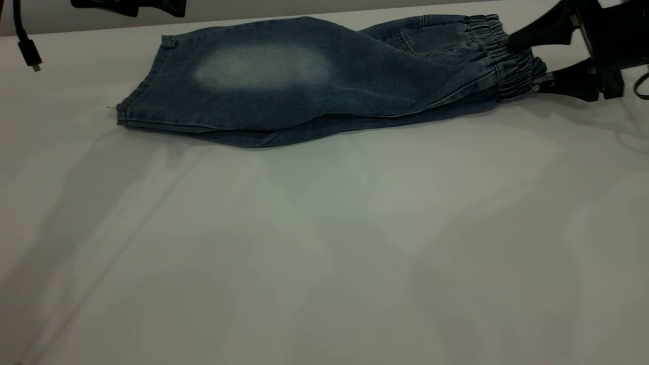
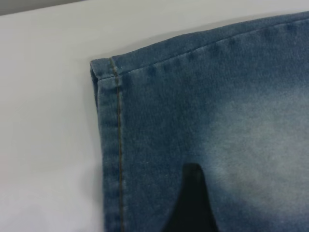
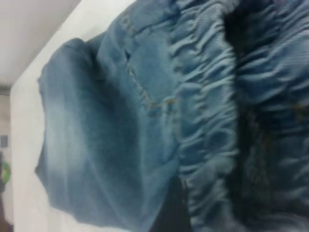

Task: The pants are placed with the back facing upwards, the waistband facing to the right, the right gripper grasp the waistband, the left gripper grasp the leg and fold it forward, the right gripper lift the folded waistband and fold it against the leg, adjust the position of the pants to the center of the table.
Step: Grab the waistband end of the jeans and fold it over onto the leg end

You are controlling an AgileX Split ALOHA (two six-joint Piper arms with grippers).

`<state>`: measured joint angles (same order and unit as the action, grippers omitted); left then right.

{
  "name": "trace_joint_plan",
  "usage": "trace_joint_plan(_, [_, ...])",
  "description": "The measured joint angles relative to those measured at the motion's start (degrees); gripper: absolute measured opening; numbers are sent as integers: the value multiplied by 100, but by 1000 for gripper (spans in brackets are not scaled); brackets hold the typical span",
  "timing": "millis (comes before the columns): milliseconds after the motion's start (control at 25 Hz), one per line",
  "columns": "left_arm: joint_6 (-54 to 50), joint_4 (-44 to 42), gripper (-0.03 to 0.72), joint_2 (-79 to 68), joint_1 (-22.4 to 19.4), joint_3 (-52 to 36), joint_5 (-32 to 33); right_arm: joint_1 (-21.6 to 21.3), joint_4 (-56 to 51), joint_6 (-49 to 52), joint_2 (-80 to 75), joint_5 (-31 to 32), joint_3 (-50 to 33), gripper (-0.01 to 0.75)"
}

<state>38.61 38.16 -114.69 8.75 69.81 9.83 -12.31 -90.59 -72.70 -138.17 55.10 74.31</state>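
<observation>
The pants (image 1: 314, 81) lie folded lengthwise along the far side of the table (image 1: 324, 253), one leg stacked on the other, a pale faded patch on top. No print shows, so I cannot tell which leg is uppermost. The gathered waistband (image 1: 502, 56) points right. My right gripper (image 1: 525, 63) is open, one finger above the waistband's end and one below. In the right wrist view the waistband (image 3: 207, 121) fills the frame beside one dark finger (image 3: 169, 208). My left gripper (image 1: 152, 7) hovers above the leg hem (image 2: 116, 145). Only one finger (image 2: 193, 203) shows there, and it holds nothing.
A black cable with a plug (image 1: 30, 53) hangs at the far left edge. The wide white tabletop stretches toward the front and left of the pants. The table's back edge runs just behind the pants.
</observation>
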Motion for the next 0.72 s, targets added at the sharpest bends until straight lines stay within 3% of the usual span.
trace_joint_plan(200, [0, 0, 536, 0, 0, 7, 106, 216, 81, 21, -5, -106, 45, 566])
trace_joint_plan(320, [0, 0, 536, 0, 0, 7, 180, 271, 114, 46, -5, -286, 45, 511])
trace_joint_plan(400, [-5, 0, 536, 0, 0, 7, 185, 271, 207, 78, -5, -384, 45, 437])
trace_joint_plan(640, [6, 0, 536, 0, 0, 7, 172, 271, 386, 28, -5, -416, 45, 107])
trace_joint_plan(720, [0, 0, 536, 0, 0, 15, 222, 271, 386, 28, -5, -368, 45, 42])
